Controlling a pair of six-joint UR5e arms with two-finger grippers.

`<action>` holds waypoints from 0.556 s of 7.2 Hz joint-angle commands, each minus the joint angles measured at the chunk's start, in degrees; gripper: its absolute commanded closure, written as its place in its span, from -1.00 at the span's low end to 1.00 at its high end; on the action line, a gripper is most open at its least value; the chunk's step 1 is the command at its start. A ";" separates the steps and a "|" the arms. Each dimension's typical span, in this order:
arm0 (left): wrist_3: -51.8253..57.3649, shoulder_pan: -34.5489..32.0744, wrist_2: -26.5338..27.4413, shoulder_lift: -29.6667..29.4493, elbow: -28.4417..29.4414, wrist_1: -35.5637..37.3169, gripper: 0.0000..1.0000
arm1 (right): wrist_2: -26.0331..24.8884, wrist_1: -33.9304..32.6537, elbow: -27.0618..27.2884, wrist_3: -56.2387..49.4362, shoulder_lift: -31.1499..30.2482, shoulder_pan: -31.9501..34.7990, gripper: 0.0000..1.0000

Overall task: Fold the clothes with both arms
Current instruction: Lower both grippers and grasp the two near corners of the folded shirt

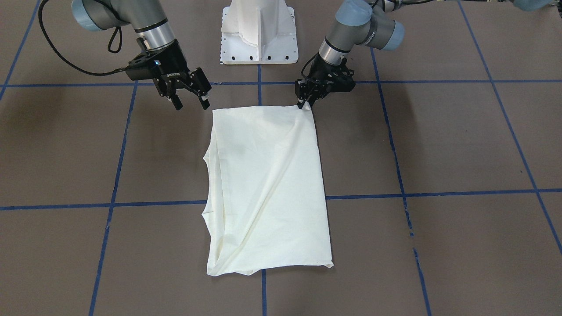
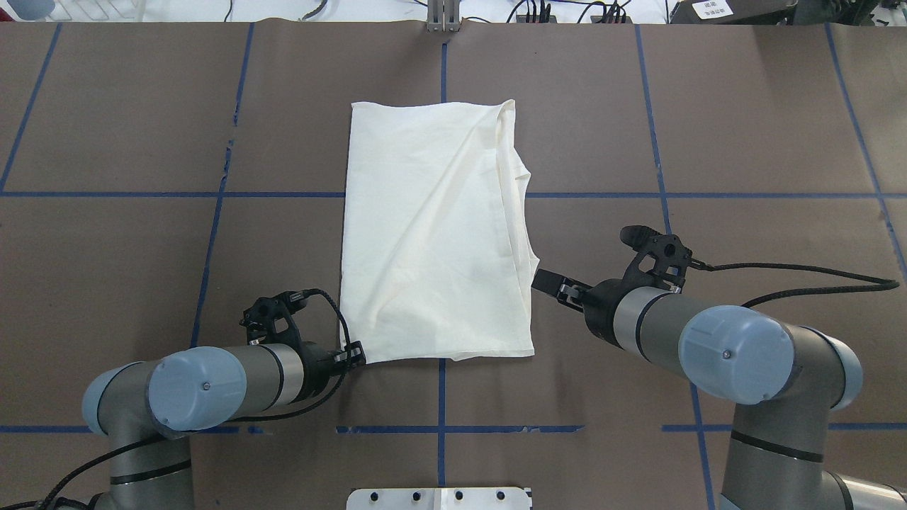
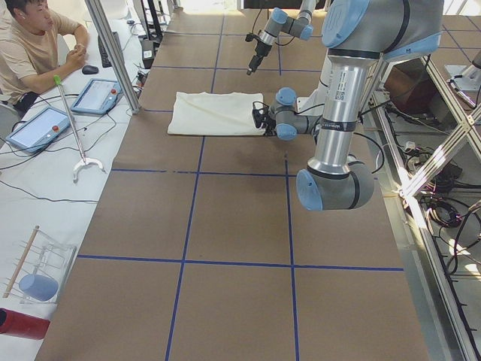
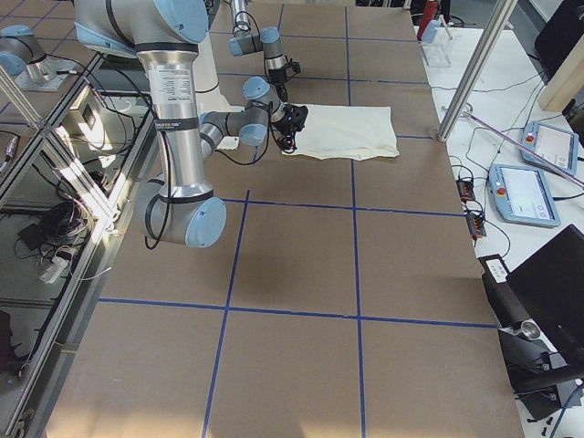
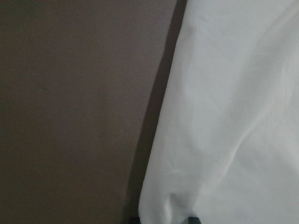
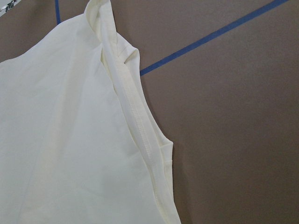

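Observation:
The clothes are one cream shirt [image 1: 268, 188] folded into a long rectangle on the brown table, plain side up, with diagonal creases; no print shows. In the overhead view the shirt [image 2: 432, 234] lies centred on the table. My left gripper [image 1: 304, 104] is low at the corner nearest the robot and closing on that corner; in the left wrist view the cloth [image 5: 233, 116] runs down between the fingertips. My right gripper [image 1: 192, 106] hovers open just off the shirt's other near corner, holding nothing. The right wrist view shows the shirt's [image 6: 70, 140] stitched hem edge.
The white pedestal base [image 1: 259, 35] stands close behind the shirt's near edge. Blue tape lines [image 2: 441, 428] grid the brown table. A person [image 3: 34, 45] sits at a side bench with tablets [image 3: 101, 96] beyond the far end of the shirt.

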 commanded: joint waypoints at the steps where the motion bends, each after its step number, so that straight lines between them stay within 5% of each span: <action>1: 0.13 0.01 0.00 -0.06 -0.77 0.00 1.00 | 0.00 -0.90 -0.12 1.74 0.09 -0.25 -0.98; 4: 0.22 0.01 0.00 -0.59 -1.13 0.00 1.00 | -0.44 -25.27 -0.46 16.56 11.48 -4.35 -0.90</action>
